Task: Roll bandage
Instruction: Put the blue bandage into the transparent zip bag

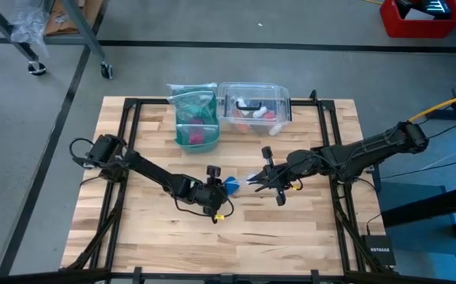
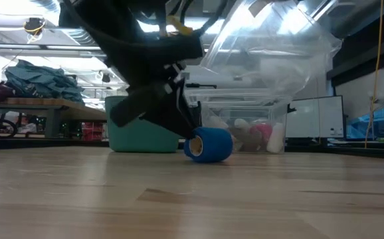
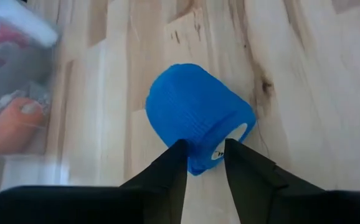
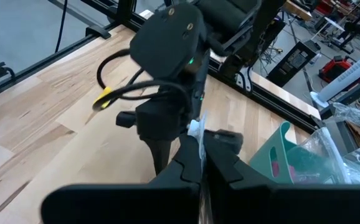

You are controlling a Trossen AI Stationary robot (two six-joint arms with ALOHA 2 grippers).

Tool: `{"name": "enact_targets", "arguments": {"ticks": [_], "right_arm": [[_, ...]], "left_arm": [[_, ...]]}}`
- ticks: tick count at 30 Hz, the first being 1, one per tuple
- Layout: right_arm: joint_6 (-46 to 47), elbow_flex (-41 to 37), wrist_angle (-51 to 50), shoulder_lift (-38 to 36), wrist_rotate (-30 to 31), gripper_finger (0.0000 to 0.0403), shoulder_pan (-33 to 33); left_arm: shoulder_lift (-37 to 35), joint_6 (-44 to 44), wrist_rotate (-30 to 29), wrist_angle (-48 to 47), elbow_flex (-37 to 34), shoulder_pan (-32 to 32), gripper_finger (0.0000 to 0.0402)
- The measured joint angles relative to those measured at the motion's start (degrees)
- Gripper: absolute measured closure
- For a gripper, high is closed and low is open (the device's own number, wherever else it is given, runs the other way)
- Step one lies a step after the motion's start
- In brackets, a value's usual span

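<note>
A: Surface? 
B: Light wood plank table, black frame rails running over it on both sides.

A: What's lying on it? 
B: Blue bandage roll near the middle, on its side, touching the wood. Teal tub with clear bags in it at the far edge. Clear box just beside it, toward the right arm's side, white and pink-red bits inside.

A: Bandage near those? 
B: No, well apart, closer to the table's middle.
</note>
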Motion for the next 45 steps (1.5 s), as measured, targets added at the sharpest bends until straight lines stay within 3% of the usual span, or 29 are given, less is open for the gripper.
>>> {"name": "enact_targets", "arguments": {"ticks": [14, 28, 34, 42, 45], "right_arm": [[-0.02, 0.00, 0.33, 0.00, 0.48, 0.0402, 0.00], [-0.04, 0.00, 3.26, 0.00, 0.50, 0.0402, 0.00], [-0.04, 0.00, 3.24, 0.00, 0.50, 0.0402, 0.00], [-0.04, 0.00, 3.11, 0.00, 0.49, 0.0402, 0.00], [-0.04, 0.00, 2.96, 0.00, 0.50, 0.0402, 0.00]], "left_arm": [[3.11, 5.76, -2.86, 8.01, 0.00, 0.77, 0.0313], [3.11, 5.37, -2.49, 9.02, 0.00, 7.73, 0.0315], [3.11, 5.35, 8.75, 7.86, 0.00, 10.25, 0.0324], [2.80, -4.86, 9.63, -4.33, 0.11, 10.35, 0.0326], [2.55, -11.57, 13.30, -7.75, 0.26, 10.43, 0.0326]]}}
